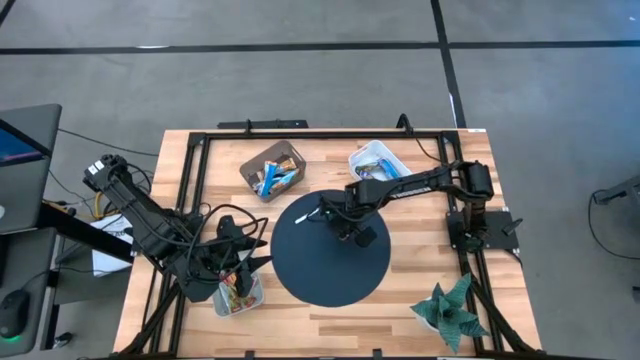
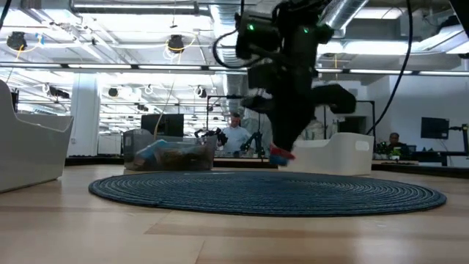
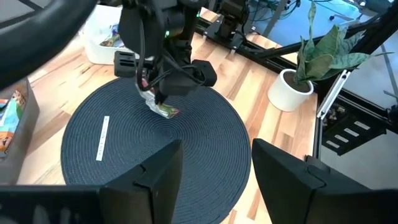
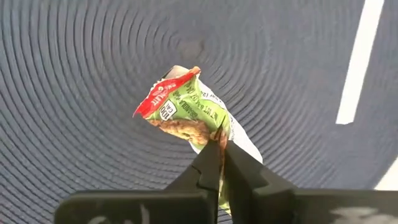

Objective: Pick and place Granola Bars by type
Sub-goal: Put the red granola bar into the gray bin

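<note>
At the lower left of the high view we see the left gripper [image 1: 262, 263], its fingers [image 3: 152, 177] spread and holding nothing, beside a clear plastic tub [image 1: 240, 297] of bars on the wooden table [image 1: 420, 270]. Right of it lies the round dark woven mat [image 1: 330, 275] with a thin white stick [image 3: 101, 137]. Over the mat's upper middle, the right gripper [image 4: 222, 149] has its fingers pressed together, pinching a green-and-red wrapped granola bar [image 4: 186, 112] by its edge, just above the mat.
</note>
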`<state>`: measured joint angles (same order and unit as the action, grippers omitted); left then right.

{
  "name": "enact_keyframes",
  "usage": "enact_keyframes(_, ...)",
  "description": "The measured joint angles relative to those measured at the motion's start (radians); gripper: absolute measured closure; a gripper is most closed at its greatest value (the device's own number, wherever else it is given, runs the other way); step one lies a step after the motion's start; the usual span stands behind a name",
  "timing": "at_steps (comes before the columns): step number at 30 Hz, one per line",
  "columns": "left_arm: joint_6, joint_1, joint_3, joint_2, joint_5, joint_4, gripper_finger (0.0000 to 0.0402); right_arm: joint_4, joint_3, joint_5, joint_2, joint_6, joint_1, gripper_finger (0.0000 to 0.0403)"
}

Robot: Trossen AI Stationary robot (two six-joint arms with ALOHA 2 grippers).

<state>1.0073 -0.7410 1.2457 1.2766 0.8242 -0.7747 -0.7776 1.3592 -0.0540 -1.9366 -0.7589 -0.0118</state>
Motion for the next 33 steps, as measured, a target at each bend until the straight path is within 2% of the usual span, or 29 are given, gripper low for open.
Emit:
enact_keyframes(7,0.000,0.000,0.000,0.000,0.004,-0.001,0.0215,0.044,0.127,-0.032,0.000,-0.012,0.049,0.0402)
enact_keyframes(14,-0.001,0.000,0.000,0.000,0.035,-0.003,0.0215,0.338,0.144,-0.066,-0.001,-0.022,0.122,0.0402)
enact_keyframes(16,-0.001,0.000,0.000,0.000,0.038,-0.004,0.0215,0.437,0.148,-0.079,-0.025,0.007,0.135,0.0402)
enact_keyframes(20,-0.002,0.000,0.000,0.000,0.042,-0.010,0.0215,0.526,0.160,-0.088,-0.076,0.096,0.139,0.0401)
enact_keyframes(28,0.000,0.000,0.001,0.000,0.048,-0.028,0.0215,0.487,0.255,-0.107,-0.201,0.233,0.160,0.0401)
enact_keyframes(31,0.005,0.000,0.001,-0.001,0.046,-0.032,0.0215,0.427,0.284,-0.105,-0.216,0.255,0.168,0.0397)
enact_keyframes(33,0.006,0.000,0.001,0.000,0.045,-0.038,0.0215,0.449,0.292,-0.106,-0.226,0.264,0.167,0.0394)
